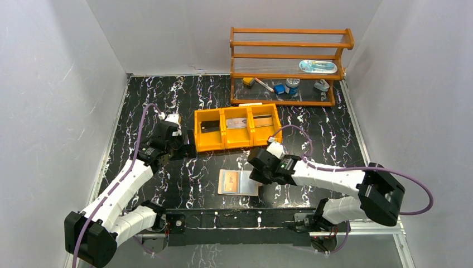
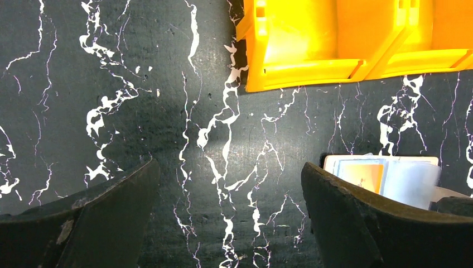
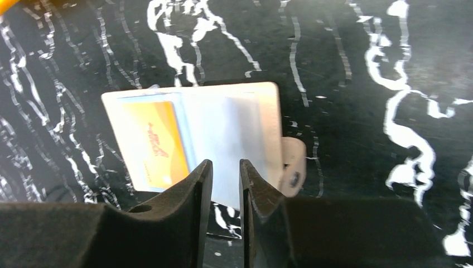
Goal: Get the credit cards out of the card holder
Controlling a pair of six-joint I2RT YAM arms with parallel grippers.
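- Top external view: the card holder lies open and flat on the bench, close to the near edge and about midway along it.
- An orange card sits in the holder's left panel; the right panel looks pale and greyish.
- The right arm reaches in from the near right corner, its jaws down at the holder's right panel.
- The left arm stretches from the near left corner, its jaws just beside the left end of the orange tray, well apart from the holder.
- The tray stands mid-bench. It has a dark flat piece in its left compartment, a greyish card in the middle one and an orange-tan card in the right one.
- A wooden rack fills the far right corner.
- Left wrist view: the left jaws stand wide, their dark fingers at the bottom of the picture with bare bench between them.
- The tray's corner is at the top. The card holder with its orange card shows just past the right finger.
- Right wrist view: the right jaws stand a narrow gap apart, fingers over the near edge of the card holder, with its pale panel showing through the gap.
- The orange card lies in the left panel, and the small side tab sticks out on the right.
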